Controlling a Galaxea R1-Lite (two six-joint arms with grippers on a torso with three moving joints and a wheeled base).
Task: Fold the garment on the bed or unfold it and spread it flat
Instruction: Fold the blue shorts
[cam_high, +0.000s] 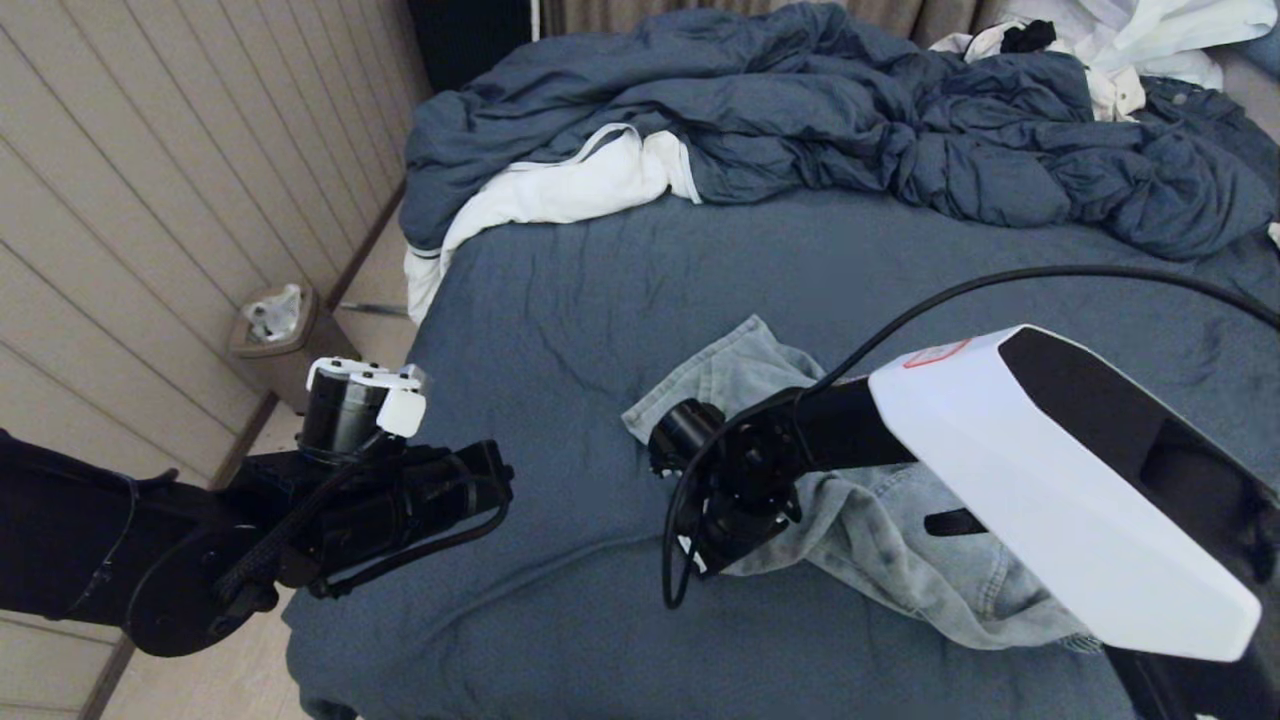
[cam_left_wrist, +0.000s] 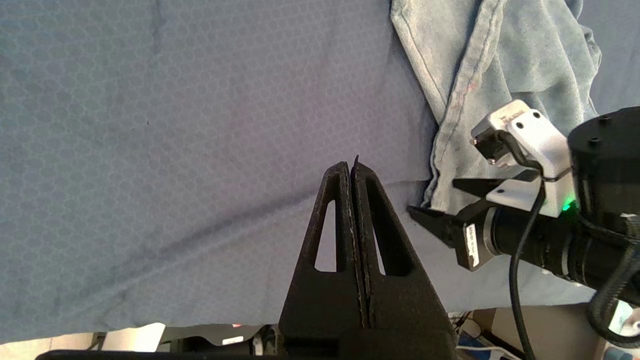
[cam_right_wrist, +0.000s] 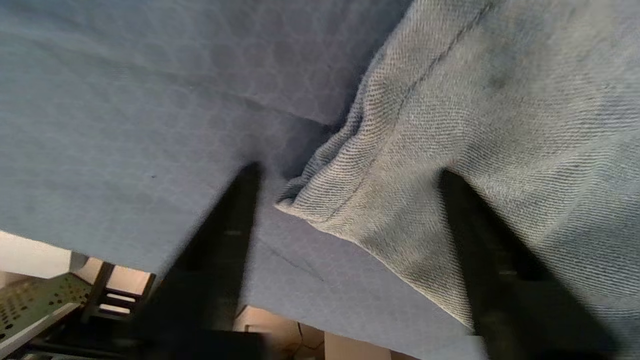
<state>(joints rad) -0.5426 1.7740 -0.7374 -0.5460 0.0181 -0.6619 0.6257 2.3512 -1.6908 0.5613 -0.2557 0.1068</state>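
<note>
The garment (cam_high: 890, 535) is a pair of light blue denim-look shorts, crumpled on the bed (cam_high: 600, 300) near its front edge. My right gripper (cam_high: 705, 555) hangs low over the shorts' left end, mostly hidden under its own wrist. In the right wrist view the right gripper (cam_right_wrist: 348, 171) is open, and a hemmed corner of the shorts (cam_right_wrist: 450, 100) lies between its fingers on the sheet. My left gripper (cam_high: 500, 478) hovers by the bed's left edge, apart from the shorts. In the left wrist view that gripper (cam_left_wrist: 351, 167) is shut and empty above bare sheet, with the shorts (cam_left_wrist: 500, 65) and the right gripper (cam_left_wrist: 445, 205) beside it.
A puffy dark blue duvet (cam_high: 850, 110) is heaped across the back of the bed. A white cloth with dark trim (cam_high: 560, 190) hangs over the back left corner. White clothes (cam_high: 1150, 40) lie at the back right. A bin (cam_high: 275, 335) stands on the floor by the panelled wall.
</note>
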